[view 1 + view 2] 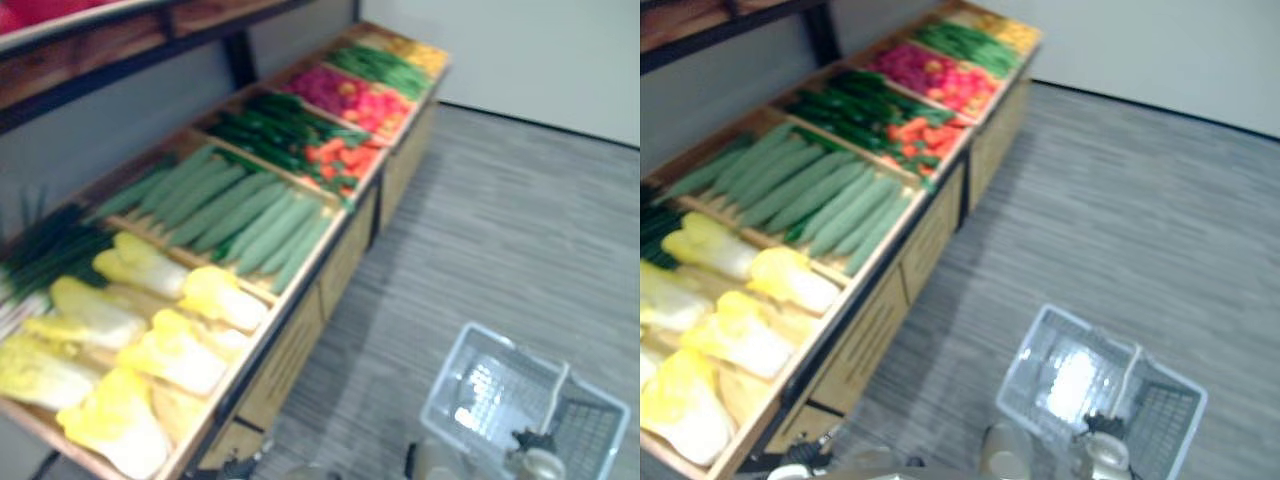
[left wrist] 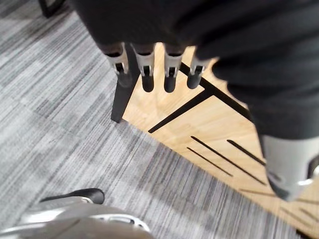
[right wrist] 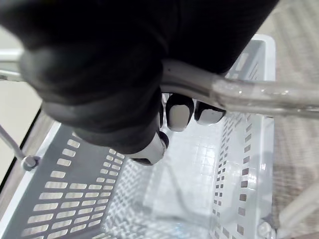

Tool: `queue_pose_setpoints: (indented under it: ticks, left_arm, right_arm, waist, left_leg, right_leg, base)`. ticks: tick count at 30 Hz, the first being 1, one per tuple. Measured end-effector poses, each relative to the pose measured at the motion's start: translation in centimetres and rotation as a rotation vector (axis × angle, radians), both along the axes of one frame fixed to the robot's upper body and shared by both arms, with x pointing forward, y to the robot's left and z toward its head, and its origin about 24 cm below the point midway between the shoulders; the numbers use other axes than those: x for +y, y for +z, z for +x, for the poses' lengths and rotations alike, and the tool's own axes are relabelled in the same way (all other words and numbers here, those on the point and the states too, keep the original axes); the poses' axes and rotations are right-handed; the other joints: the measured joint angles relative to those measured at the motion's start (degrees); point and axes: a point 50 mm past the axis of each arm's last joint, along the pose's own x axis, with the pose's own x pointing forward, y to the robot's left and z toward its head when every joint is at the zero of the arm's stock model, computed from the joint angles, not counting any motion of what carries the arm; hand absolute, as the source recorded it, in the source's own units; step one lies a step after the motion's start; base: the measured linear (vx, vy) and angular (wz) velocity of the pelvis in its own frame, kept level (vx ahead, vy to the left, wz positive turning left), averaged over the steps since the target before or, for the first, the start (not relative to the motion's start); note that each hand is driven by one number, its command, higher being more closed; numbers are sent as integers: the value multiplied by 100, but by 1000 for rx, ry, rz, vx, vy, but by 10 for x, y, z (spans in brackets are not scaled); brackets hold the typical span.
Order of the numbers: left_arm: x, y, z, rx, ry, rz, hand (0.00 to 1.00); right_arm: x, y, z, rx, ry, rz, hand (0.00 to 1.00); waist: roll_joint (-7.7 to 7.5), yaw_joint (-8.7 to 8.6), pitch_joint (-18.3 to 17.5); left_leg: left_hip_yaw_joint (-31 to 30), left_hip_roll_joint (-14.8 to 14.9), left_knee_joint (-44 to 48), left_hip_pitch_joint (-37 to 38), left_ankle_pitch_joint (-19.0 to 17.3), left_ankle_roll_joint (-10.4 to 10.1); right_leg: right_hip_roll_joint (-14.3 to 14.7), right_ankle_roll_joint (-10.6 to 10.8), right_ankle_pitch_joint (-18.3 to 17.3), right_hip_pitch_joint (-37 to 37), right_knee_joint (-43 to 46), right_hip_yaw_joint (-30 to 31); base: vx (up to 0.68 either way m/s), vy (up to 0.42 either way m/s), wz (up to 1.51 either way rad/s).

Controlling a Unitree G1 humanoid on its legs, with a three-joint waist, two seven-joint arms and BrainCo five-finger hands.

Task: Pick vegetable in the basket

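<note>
Cabbages (image 1: 175, 350) at 8 o'clock on stand (image 1: 300, 345): prob. light, leafy, soft outside, so grasp wide round the middle. Basket (image 1: 444, 366) at 5 o'clock, empty; right hand (image 3: 179, 110) clenched round its handle (image 3: 249, 92). Left hand (image 2: 146, 67) fingers straight, holding nothing.

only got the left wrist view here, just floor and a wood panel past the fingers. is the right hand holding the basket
Observer: Yes. The right hand is curled round the handle of the white basket, and nothing lies in the basket yet.
Operator: ok and what veg is nearest on the stand
Observer: Pale yellow cabbages fill the nearest bin of the wooden stand, on the robot's left.
</note>
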Motion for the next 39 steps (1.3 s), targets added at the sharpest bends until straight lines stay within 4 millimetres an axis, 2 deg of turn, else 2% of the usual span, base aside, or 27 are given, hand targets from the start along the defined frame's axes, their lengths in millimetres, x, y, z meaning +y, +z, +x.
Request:
queue_pose_setpoints:
  ticks: [1, 2, 3, 4, 5, 7, 8, 9, 10, 11, 12, 14, 15, 17, 18, 20, 21, 23, 25, 26, 28, 29, 31, 33, 34, 36, 39]
  left_arm:
    - [0, 0, 0, -2, 2, 3, 0]
    - [1, 1, 2, -9, 4, 8, 0]
    - [1, 1, 3, -13, 4, 11, 0]
    - [3, 2, 6, -24, 1, 17, 0]
    - [8, 4, 8, -31, 7, 28, 0]
    - [-2, 2, 7, -36, 40, -5, 0]
    - [-6, 1, 5, -41, 56, -17, 0]
    - [-6, 1, 6, -53, 80, -22, 0]
    - [-6, 2, 6, -56, 85, -23, 0]
    - [-4, 2, 9, -62, 86, -20, 0]
    - [-2, 3, 9, -61, 80, -15, 0]
    - [-4, 2, 8, -51, 67, -16, 0]
    - [-3, 1, 8, -40, 57, -17, 0]
    - [0, 1, 7, -28, 57, -13, 0]
    - [-1, -1, 2, -3, 51, -18, 0]
    - [1, -2, 0, 11, 36, -15, 0]
    - [1, -2, 0, 12, 28, -15, 0]
    - [1, -1, 4, 13, -13, -9, 0]
    - [3, 0, 5, 21, -42, 0, 0]
    - [4, 0, 5, 28, -65, 8, 0]
    - [6, 1, 7, 26, -91, 16, 0]
    - [13, 4, 12, 17, -124, 41, 0]
    - [12, 10, 28, -42, -138, 48, 0]
    - [8, 25, 56, -164, -155, 57, 0]
    - [8, 30, 65, -203, -160, 63, 0]
    - [11, 58, 95, -375, -157, 110, 0]
    - [17, 91, 125, -556, -134, 181, 0]
  right_arm:
    - [0, -1, -1, 5, -1, 0, 100]
    - [0, -1, -1, 6, -1, 2, 100]
    - [0, -1, -2, 8, -2, 4, 100]
    - [1, -2, -4, 15, -5, 9, 100]
    - [8, -8, -10, 36, -9, 35, 100]
    - [4, -7, -11, 44, -21, 25, 100]
    - [4, -5, -6, 26, -22, 27, 100]
    - [6, -5, -3, 26, -17, 34, 100]
    - [7, -5, -3, 29, -7, 34, 100]
    - [9, -6, -4, 34, 12, 31, 100]
    - [6, -6, -5, 42, 24, 21, 100]
    - [1, -4, -4, 53, 47, 0, 100]
    - [1, -4, -4, 63, 63, -7, 100]
    - [6, -6, -4, 63, 64, 11, 100]
    - [16, -12, -10, 74, 49, 48, 100]
    - [25, -18, -17, 84, 12, 98, 100]
    - [26, -18, -18, 82, -3, 109, 100]
    - [21, -18, -21, 68, -54, 113, 100]
    - [20, -15, -17, 44, -56, 108, 100]
    - [23, -15, -15, 34, -56, 114, 100]
    - [30, -16, -11, 27, -42, 131, 100]
    - [36, -17, -9, 28, -27, 146, 100]
    - [38, -18, -11, 39, -3, 146, 100]
    - [38, -18, -10, 42, 10, 143, 100]
    - [38, -18, -10, 44, 10, 143, 100]
    - [38, -18, -11, 49, 11, 145, 100]
    - [35, -19, -18, 62, 3, 134, 100]
  waist:
    - [-1, -1, -14]
    - [-34, -5, -35]
    - [-49, -18, -49]
    - [-162, -1, -92]
    - [-252, 62, -75]
    - [23, 191, -103]
    - [153, 189, -85]
    - [180, 181, -69]
    - [173, 169, -65]
    - [129, 137, -40]
    - [82, 149, -25]
    - [114, 130, -30]
    - [117, 140, 5]
    - [116, 151, -5]
    - [23, 107, -11]
    - [-77, 103, -52]
    - [-88, 96, -58]
    - [-99, -36, -56]
    - [-114, -122, -47]
    - [-144, -125, -38]
    - [-190, -110, -41]
    - [-310, -90, -60]
    - [-356, -64, -75]
    - [-267, -76, -88]
    - [-238, -97, -101]
    - [-153, -173, -129]
    - [14, -197, -174]
  left_leg:
    - [-338, 30, 16, -1, 9, -16]
    - [-779, 53, 105, -116, -23, -102]
    - [-1023, 57, 223, -246, -87, -205]
    - [-1482, 11, 476, -460, -243, -455]
    - [-1757, -65, 763, -668, -394, -675]
    - [-1835, 235, 1100, -947, -407, -766]
    - [-1725, 425, 1217, -1098, -338, -887]
    - [-1141, 693, 1214, -1240, -221, -1050]
    - [-742, 850, 1208, -1256, -153, -1153]
    - [354, 1169, 1128, -1263, -82, -1206]
    - [1541, 1391, 1000, -1093, 32, -1065]
    - [2572, 1543, 925, -926, 242, -941]
    - [2801, 1472, 761, -863, 338, -910]
    - [2633, 1283, 633, -907, 420, -814]
    - [2354, 984, 292, -838, 562, -714]
    - [2096, 569, -362, -663, 885, -626]
    - [2011, 438, -597, -593, 1006, -585]
    - [1526, 42, -1344, -402, 1287, -531]
    - [1287, -38, -1500, -333, 1320, -528]
    - [1253, 2, -1531, -185, 1392, -537]
    - [1284, 122, -1506, -15, 1431, -511]
    - [1361, 136, -1492, 47, 1438, -534]
    - [1518, 224, -1511, 69, 1442, -590]
    - [1738, 286, -1512, -6, 1463, -635]
    - [1783, 301, -1512, -18, 1472, -648]
    - [1967, 347, -1512, -4, 1480, -661]
    - [2121, 449, -1512, 24, 1475, -688]
  right_leg:
    - [185, -99, -73, 8, -838, 352]
    - [487, -105, -76, 13, -1866, 1164]
    - [605, -97, -71, 22, -2298, 1604]
    - [702, -66, -2, 133, -3097, 2379]
    - [593, 354, 188, 266, -3470, 2599]
    - [681, 131, 65, 337, -3370, 1938]
    - [658, -4, -13, 495, -3360, 1414]
    - [579, -101, -67, 665, -3375, 872]
    - [550, -120, -78, 758, -3403, 656]
    - [409, -178, -107, 1019, -3523, 167]
    - [243, -209, -127, 1219, -3608, -192]
    - [110, -207, -137, 1355, -3701, -541]
    - [-5, -140, -148, 1435, -3715, -814]
    - [-121, -54, -107, 1555, -3809, -1052]
    - [-232, 17, -58, 1774, -4045, -1289]
    - [-371, 43, -40, 1929, -4221, -1451]
    - [-423, 42, -41, 1964, -4228, -1524]
    - [-663, 31, -48, 2038, -3954, -1858]
    - [-797, -14, -24, 1826, -3277, -1642]
    - [-790, -149, 63, 1665, -2738, -1252]
    - [-585, -249, -26, 1606, -2705, -829]
    - [-509, -239, -21, 1639, -2926, -804]
    - [-397, -227, -15, 1718, -3254, -834]
    - [-278, -188, 5, 1791, -3788, -864]
    - [-236, -118, 45, 1857, -3988, -860]
    - [-88, 101, 183, 2058, -4626, -758]
    - [56, 81, 381, 2110, -4918, -604]
  base:
    - [413, -317, 212]
    - [247, -266, 184]
    - [262, -371, 222]
    - [226, -410, 234]
    - [208, -434, 226]
    - [160, -405, 172]
    - [118, -427, 209]
    - [58, -340, 205]
    - [16, -310, 214]
    - [11, -241, 196]
    - [-6, -214, 182]
    - [-38, -52, 133]
    - [-53, 93, 112]
    - [-45, 130, 89]
    - [-5, 121, 85]
    - [13, 127, 82]
    - [27, 116, 93]
    - [29, 91, 108]
    - [27, 46, 72]
    - [80, -23, 34]
    - [92, -79, 2]
    - [96, -150, -37]
    - [72, -137, -50]
    - [27, -109, -50]
    - [21, -95, -44]
    - [4, -112, -45]
    - [-41, -41, -38]
